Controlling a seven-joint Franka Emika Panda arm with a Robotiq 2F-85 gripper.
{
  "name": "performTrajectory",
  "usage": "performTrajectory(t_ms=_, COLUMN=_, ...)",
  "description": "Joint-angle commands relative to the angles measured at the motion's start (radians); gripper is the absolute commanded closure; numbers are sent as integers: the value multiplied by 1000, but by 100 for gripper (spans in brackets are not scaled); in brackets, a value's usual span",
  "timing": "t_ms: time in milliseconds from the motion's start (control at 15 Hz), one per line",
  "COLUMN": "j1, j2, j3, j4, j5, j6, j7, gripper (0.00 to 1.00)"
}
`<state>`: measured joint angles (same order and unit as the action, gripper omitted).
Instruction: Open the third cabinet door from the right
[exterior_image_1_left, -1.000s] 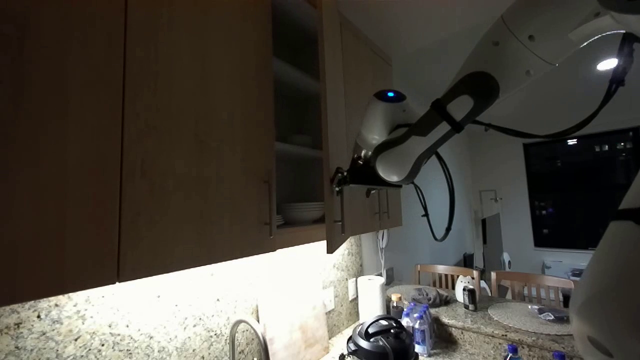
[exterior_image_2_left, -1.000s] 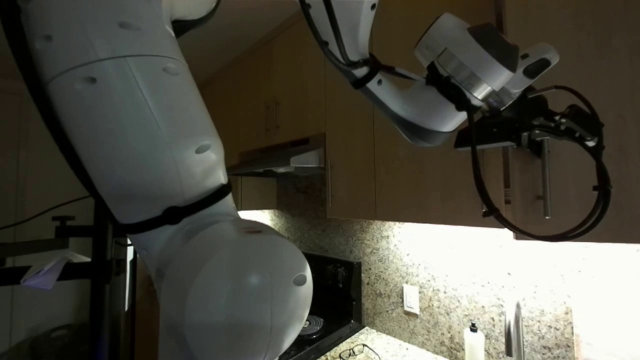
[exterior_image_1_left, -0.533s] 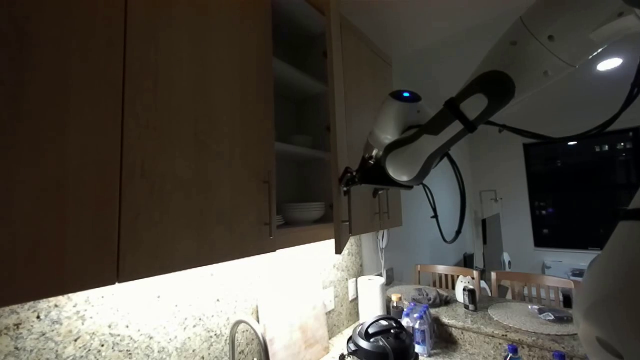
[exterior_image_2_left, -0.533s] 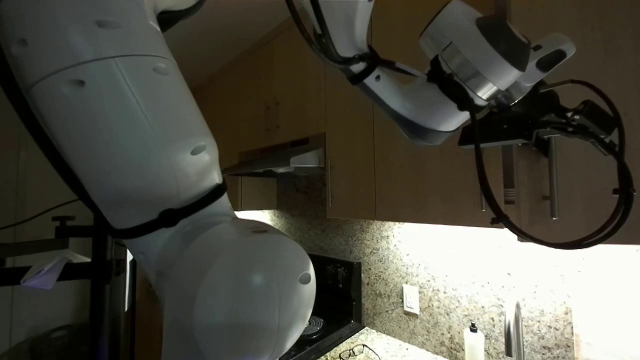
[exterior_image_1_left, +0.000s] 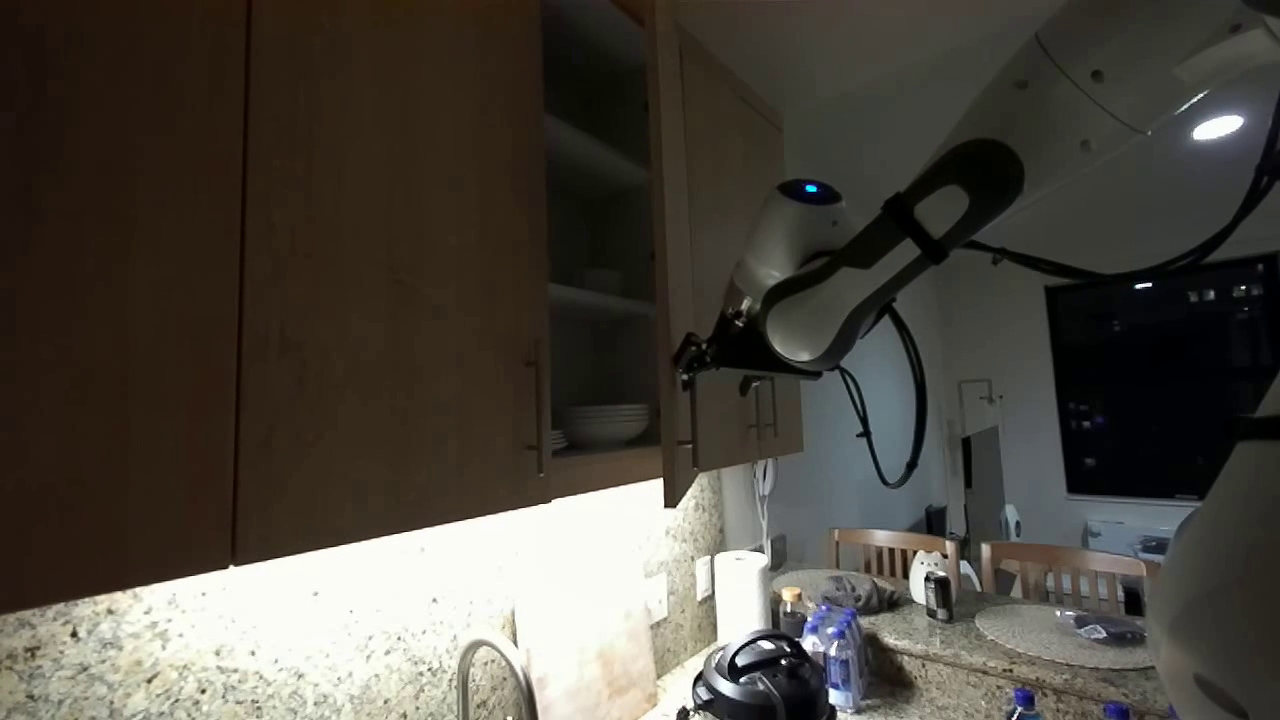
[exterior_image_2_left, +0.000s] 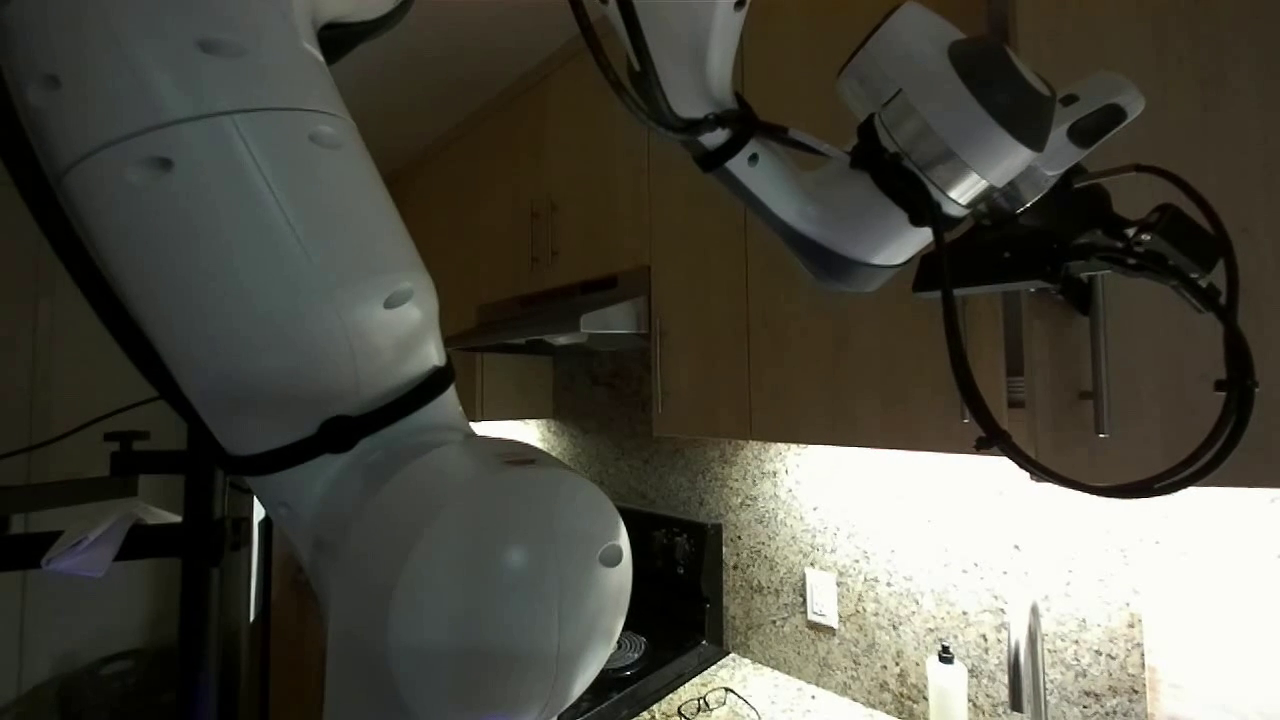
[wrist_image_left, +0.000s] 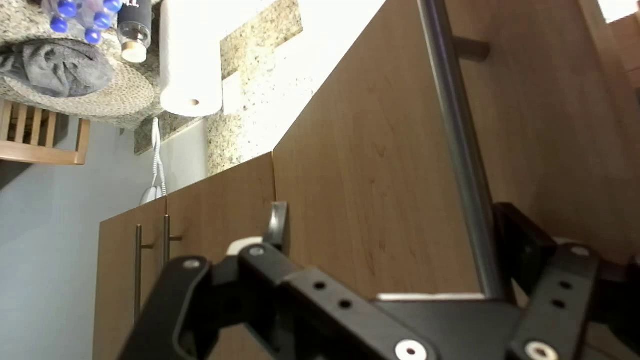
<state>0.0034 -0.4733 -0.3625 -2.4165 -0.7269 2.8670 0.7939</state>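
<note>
Tall, flat, light-brown wood third cabinet door from the right (exterior_image_1_left: 674, 250): partly open in both exterior views, angled out from its light-brown wood upper cabinet (exterior_image_1_left: 605, 468); broad across the wrist view. Low near its free edge, a slim straight metal bar handle (wrist_image_left: 458, 125). At the upper part of that bar, a black two-fingered gripper (wrist_image_left: 392, 220), spread wide; bar between the fingers but unclamped, just beside one black finger (wrist_image_left: 525, 237), well apart from the other. Touching or merely close: cannot tell. Inside, pale shelves (exterior_image_1_left: 600, 298) and a stack of round white bowls (exterior_image_1_left: 604, 428). Beside the opening, a wider matching light-brown wood door (exterior_image_1_left: 400, 250), closed. Lower down, a brightly lit speckled stone backsplash (exterior_image_1_left: 300, 620), a curved metal faucet (exterior_image_1_left: 490, 643), a white cylindrical paper-towel roll (exterior_image_1_left: 742, 595), a round black-lidded pot (exterior_image_1_left: 765, 688) and clear plastic bottles with blue caps (exterior_image_1_left: 842, 665). Farther off, in an exterior view, a black stove (exterior_image_2_left: 695, 590) under a grey metal range hood (exterior_image_2_left: 615, 318), partly hidden by the white jointed robot arm (exterior_image_2_left: 480, 590).
</note>
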Motion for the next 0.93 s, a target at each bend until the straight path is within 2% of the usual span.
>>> performTrajectory(t_ms=0, j1=0, j2=0, j3=0, j4=0, j5=0, j6=0, j7=0, gripper=0)
performTrajectory(t_ms=267, j1=14, j2=3, j3=-24, j4=7, j5=24, j6=-18, j7=-25, gripper=0)
performTrajectory(t_ms=333, j1=-96, j2=13, j3=71, j4=-8, j5=157, j6=9, j7=-121, gripper=0)
performTrajectory(t_ms=400, j1=-103, j2=6, j3=73, j4=-15, j5=208, j6=4, j7=-152, gripper=0)
performTrajectory(t_ms=600, j1=-180, j2=-6, j3=127, j4=-23, j5=381, j6=-9, j7=-275, gripper=0)
performTrajectory(t_ms=867, j1=-254, j2=-19, j3=162, j4=-30, j5=519, j6=-10, j7=-395, gripper=0)
